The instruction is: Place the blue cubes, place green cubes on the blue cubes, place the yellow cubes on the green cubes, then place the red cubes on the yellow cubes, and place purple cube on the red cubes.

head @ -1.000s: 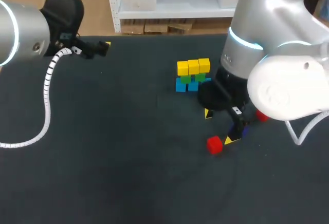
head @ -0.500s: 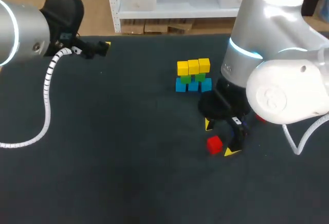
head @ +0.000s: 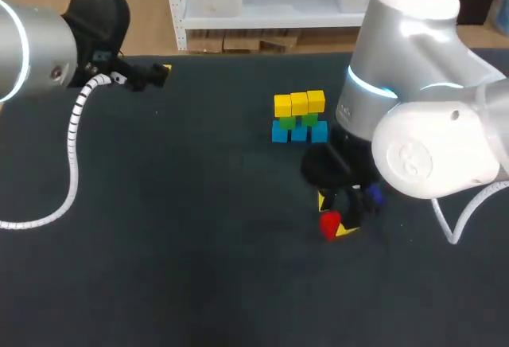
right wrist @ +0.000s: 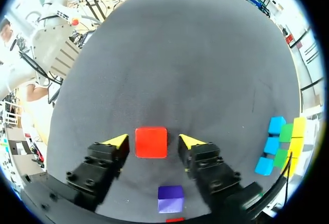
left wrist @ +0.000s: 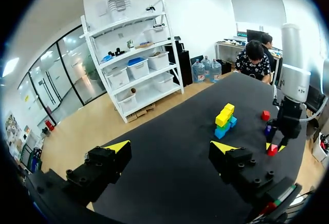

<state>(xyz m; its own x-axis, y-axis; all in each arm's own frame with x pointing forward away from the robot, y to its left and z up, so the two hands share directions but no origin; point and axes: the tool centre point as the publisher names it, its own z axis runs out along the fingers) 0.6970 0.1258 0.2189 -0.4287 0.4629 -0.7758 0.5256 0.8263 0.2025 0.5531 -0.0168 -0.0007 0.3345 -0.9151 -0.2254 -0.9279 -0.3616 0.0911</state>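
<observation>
right arm (head: 413, 116): shifted toward the tabletop's near edge | right tool (right wrist: 149, 141): was beside the small red cube (right wrist: 151, 142), now straddles it, one yellow tip on each side, neither touching

A cube (right wrist: 151, 142) lies between the right gripper's (right wrist: 152, 141) fingers (right wrist: 105, 154), the tabletop under it, the stack (head: 298, 116) farther back.

Three blue cubes (head: 279, 132) on the surface (head: 199, 243); two green cubes (head: 288, 122); three yellow cubes (head: 299, 103); two red cubes (left wrist: 265, 115), both plain in the left wrist view, only one of them clear from the head view; one purple cube (right wrist: 170, 198); that makes eleven cubes in five colours.
</observation>
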